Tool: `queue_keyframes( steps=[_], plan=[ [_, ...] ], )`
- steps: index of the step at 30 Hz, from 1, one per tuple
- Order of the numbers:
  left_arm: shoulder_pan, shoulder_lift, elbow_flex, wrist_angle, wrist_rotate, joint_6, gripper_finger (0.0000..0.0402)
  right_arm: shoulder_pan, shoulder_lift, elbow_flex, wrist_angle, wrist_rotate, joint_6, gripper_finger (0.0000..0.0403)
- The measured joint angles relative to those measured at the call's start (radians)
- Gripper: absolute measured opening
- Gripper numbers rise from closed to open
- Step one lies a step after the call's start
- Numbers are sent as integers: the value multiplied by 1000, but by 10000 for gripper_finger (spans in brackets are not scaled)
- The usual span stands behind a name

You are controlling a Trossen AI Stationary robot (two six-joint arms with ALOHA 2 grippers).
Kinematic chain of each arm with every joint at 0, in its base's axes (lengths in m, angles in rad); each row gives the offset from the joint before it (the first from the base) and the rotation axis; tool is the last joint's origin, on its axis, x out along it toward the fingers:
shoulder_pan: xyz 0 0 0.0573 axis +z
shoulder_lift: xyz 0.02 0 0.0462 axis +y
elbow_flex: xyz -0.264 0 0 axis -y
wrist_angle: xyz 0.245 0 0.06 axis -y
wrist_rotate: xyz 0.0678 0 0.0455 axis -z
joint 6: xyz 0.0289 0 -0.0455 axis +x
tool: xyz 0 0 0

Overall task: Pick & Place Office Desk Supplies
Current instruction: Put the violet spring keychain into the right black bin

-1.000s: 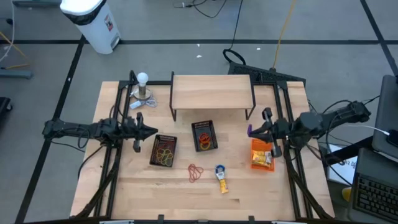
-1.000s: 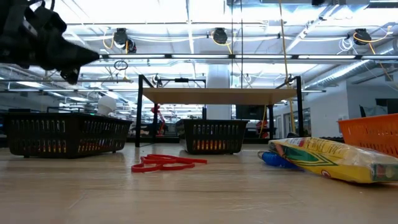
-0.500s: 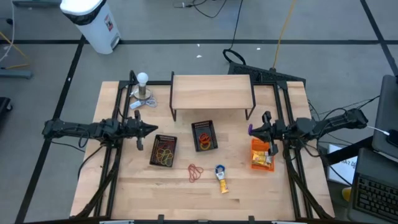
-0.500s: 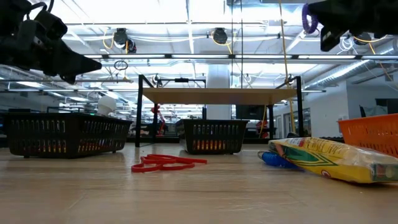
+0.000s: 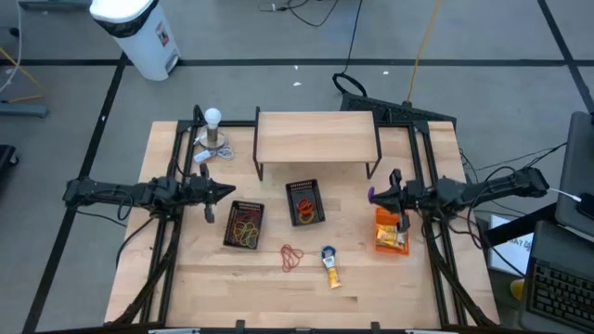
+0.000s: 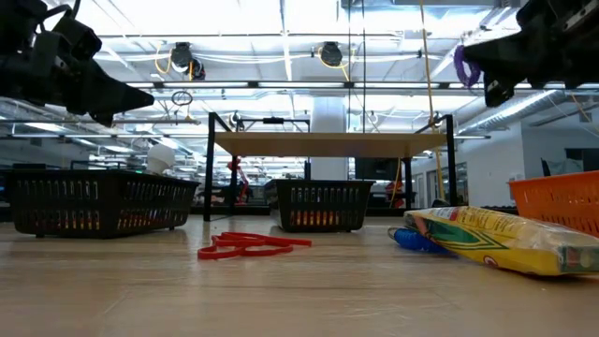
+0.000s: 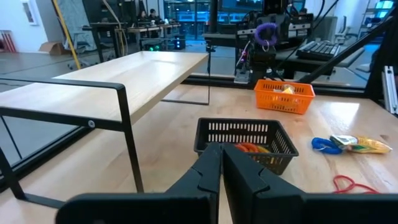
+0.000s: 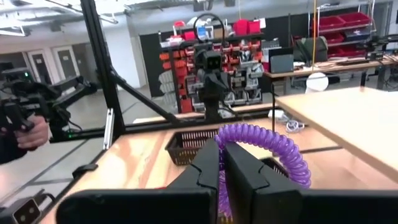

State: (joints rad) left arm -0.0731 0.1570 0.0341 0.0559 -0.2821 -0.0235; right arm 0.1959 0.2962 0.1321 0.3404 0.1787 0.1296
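My right gripper (image 5: 375, 195) hangs above the table's right side, beside the orange basket (image 5: 390, 229), shut on a purple coiled band (image 8: 267, 146). That band also shows in the low view (image 6: 460, 65). My left gripper (image 5: 228, 192) is shut and holds nothing; it hovers at the left, just beyond a black basket of rubber bands (image 5: 245, 224). A second black basket (image 5: 305, 202) stands mid-table. Red rubber bands (image 5: 291, 257) and a yellow packet with a blue end (image 5: 329, 266) lie flat on the wood nearer the front edge. My right gripper pinches the purple coiled band between its two fingers at one spot on the loop (image 8: 222, 177). The fingers lie about level and point toward the table's left. The rest of the loop arches free beyond the fingertips, lifted clear of the table.
A low wooden shelf on black legs (image 5: 316, 137) stands at the back centre. A white ball on a metal stand (image 5: 213, 130) is at the back left. Bare wood lies along the front edge. A person's hand (image 8: 25, 134) shows in the room beyond the table.
My right gripper has come down from high above the table with the purple band still between its shut fingers, and it now hangs lower over the right side. My left gripper has stayed where it was.
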Motion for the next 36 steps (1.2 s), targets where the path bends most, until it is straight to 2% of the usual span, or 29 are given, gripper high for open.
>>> queue_keyframes(
  steps=[6,10,15,21,27,36],
  plan=[
    [0,0,0,0,-8,3,2,-12,0,-40,27,2,12,0],
    [0,0,0,0,-9,3,13,-27,14,-41,40,2,34,0],
    [0,0,0,0,-9,2,19,-49,114,64,-37,1,42,0],
    [0,0,0,1,-10,-9,3,-98,380,348,-285,-2,24,0],
    [0,0,0,27,-10,-11,16,-158,714,646,-465,-103,-53,0],
    [0,0,0,35,-10,-11,10,-217,1137,1007,-741,-106,-115,0]
  ],
)
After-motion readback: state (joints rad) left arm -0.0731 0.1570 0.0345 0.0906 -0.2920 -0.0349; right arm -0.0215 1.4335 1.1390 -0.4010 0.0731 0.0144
